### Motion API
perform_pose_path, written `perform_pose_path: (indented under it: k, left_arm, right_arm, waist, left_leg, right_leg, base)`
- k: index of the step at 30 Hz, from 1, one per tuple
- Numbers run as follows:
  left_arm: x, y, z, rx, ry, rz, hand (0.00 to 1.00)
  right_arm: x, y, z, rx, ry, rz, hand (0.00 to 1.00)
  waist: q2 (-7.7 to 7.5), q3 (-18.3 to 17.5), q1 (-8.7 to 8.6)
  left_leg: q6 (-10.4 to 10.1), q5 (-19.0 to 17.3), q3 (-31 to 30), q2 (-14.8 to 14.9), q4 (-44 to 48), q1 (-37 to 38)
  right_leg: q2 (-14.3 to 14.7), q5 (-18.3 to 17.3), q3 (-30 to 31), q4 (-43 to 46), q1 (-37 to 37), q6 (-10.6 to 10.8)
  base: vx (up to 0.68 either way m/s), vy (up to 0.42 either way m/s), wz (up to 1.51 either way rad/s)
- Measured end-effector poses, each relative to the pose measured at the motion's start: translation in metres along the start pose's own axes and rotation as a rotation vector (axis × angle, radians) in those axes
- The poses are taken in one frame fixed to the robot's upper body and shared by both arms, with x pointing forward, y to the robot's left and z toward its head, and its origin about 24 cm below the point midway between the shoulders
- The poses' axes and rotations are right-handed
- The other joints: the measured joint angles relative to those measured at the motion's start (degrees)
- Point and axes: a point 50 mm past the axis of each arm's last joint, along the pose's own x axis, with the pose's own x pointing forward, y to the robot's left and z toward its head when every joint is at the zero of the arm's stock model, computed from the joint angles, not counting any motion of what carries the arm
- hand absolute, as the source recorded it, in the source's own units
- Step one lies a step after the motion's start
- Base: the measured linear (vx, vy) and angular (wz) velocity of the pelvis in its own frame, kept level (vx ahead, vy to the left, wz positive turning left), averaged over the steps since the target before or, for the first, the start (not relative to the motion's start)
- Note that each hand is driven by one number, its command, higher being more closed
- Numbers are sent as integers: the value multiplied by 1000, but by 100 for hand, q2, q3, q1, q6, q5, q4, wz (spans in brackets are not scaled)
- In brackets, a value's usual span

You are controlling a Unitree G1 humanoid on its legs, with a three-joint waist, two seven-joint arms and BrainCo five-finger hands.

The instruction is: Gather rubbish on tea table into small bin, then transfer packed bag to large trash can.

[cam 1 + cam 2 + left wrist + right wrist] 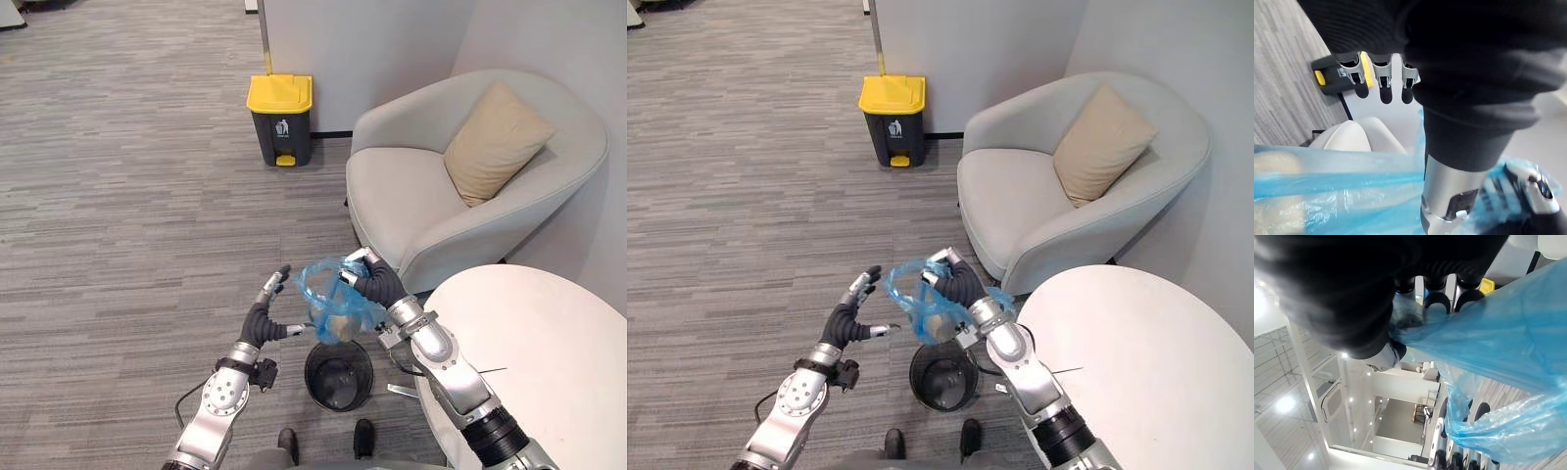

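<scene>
A blue plastic bag [334, 302] with pale rubbish inside hangs in the air above the small black bin [339, 375] on the floor. My right hand [370, 279] is shut on the bag's top edge, fingers curled into the plastic [1488, 328]. My left hand [264, 318] is open just left of the bag, fingers straight, not touching it; the bag [1327, 191] shows close past it in the left wrist view. The large dark trash can with a yellow lid [280, 118] stands by the wall farther ahead. The white round tea table [549, 362] is at my right.
A light grey armchair [431, 196] with a beige cushion [495, 142] stands between the table and the trash can. Grey carpet stretches to the left and ahead toward the can.
</scene>
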Motion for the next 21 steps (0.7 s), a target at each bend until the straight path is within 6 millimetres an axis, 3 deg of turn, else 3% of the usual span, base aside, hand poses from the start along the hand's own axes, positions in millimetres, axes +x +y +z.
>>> perform_pose_path:
  k: [6, 11, 21]
  left_arm:
    - [15, -3, 12, 193, -88, -146, 0]
    - [16, -12, 10, 224, -90, -205, 0]
    - [23, -24, 5, 235, -75, -247, 0]
  right_arm:
    - [9, 2, 8, -6, -31, 114, 100]
    - [17, 0, 17, -4, -65, 144, 100]
    - [32, 13, 31, 35, -125, 227, 100]
  waist:
    - [-7, -7, -15]
    - [-10, -45, -18]
    - [-37, -206, -21]
  left_leg:
    - [2, 2, 21, -8, -7, 21]
    - [3, 3, 28, -12, -19, 21]
    - [53, 49, 31, -51, -112, 73]
  right_leg:
    - [-11, 34, 67, -10, 1, 4]
    - [-12, 50, 112, -14, -9, 6]
    - [-10, 75, 150, -18, -16, 33]
  base:
    - [-26, 19, -6]
    - [-18, 14, -6]
    - [-11, 11, -1]
